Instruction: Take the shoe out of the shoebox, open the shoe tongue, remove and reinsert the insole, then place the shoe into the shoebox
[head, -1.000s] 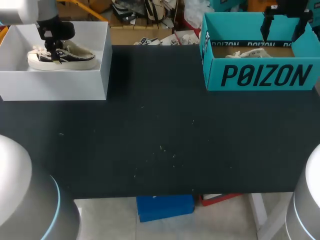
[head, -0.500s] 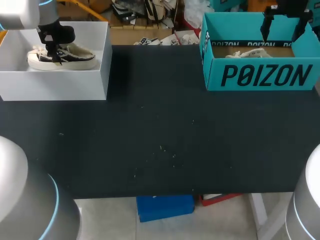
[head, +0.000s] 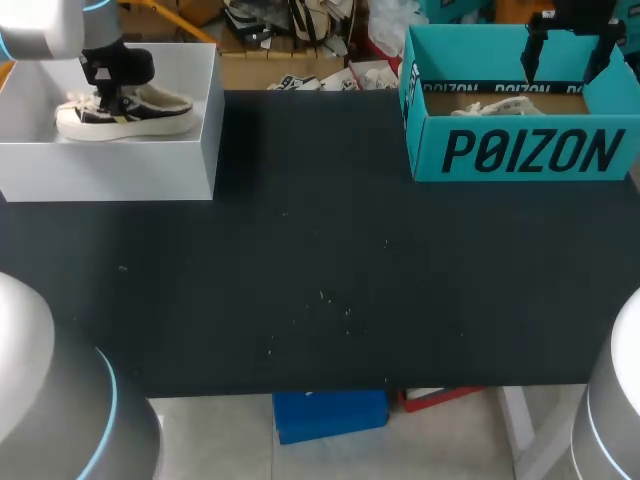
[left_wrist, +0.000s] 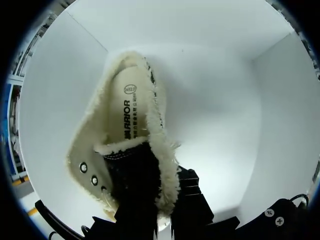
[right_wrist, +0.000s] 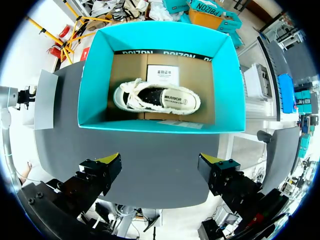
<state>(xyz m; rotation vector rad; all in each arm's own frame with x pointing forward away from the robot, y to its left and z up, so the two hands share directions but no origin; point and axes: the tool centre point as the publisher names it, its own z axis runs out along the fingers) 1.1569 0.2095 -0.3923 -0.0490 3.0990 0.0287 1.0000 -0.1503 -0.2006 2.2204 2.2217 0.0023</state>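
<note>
Note left gripper (left_wrist: 161, 219) clenched on shoe (left_wrist: 127, 115) collar, right gripper (right_wrist: 160, 161) released. Beware slipping on soft fleece, or snagging the white shoebox (head: 110, 170) wall.

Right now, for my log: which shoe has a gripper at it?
The shoe in the white box: the left gripper is at its tongue. The shoe in the teal box lies untouched under the right gripper.

Fleece-lined shoe (left_wrist: 127, 145) between fingers (left_wrist: 192, 205), inside white shoebox (left_wrist: 225, 100)
</note>
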